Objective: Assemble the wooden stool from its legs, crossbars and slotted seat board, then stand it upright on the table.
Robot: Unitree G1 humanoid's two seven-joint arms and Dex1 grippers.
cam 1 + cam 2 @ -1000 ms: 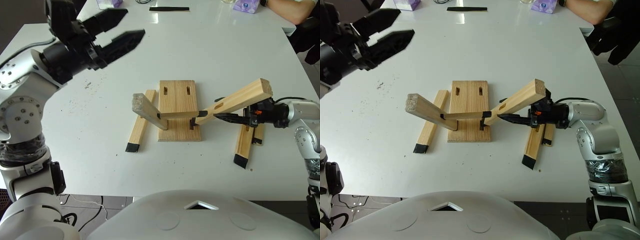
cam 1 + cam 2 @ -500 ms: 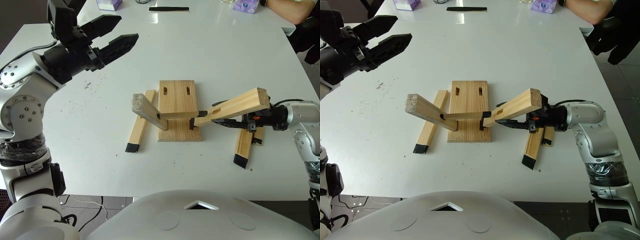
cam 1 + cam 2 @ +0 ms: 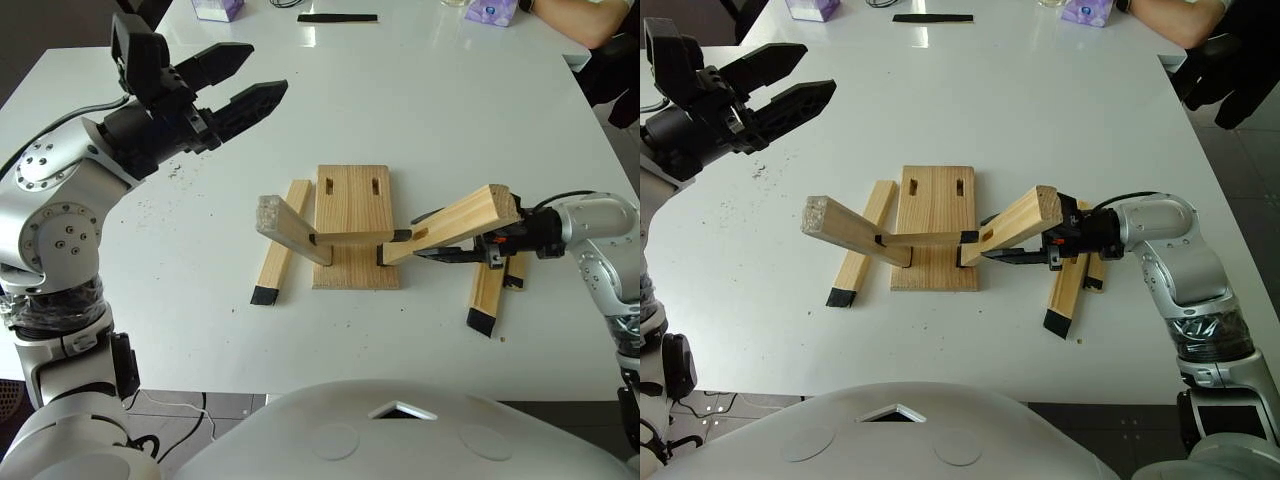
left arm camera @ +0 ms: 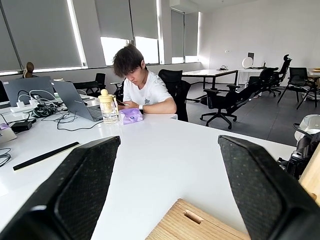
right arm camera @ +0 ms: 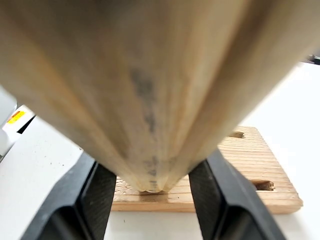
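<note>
We have the right gripper (image 3: 440, 254) clamped on the right leg (image 3: 455, 225), whose long axis slants up from the crossbar (image 3: 352, 238) toward our right. The left leg (image 3: 290, 228) mirrors it, and the joined frame lies across the near end of the seat board (image 3: 352, 195). The left gripper (image 3: 268, 68) hangs spread and unladen, well apart on the far left, so the right arm is nearer. The right wrist view shows the pads (image 5: 95, 195) pinching the leg with the board's slots beyond; the frame seems to rest on the board, though the head views leave that unsure

Rounded silver-grey arm shells (image 3: 60, 200) with recessed screws and black cables; left gripper (image 3: 262, 70) and right gripper (image 3: 428, 240) matte black, the right wrist marked orange.
</note>
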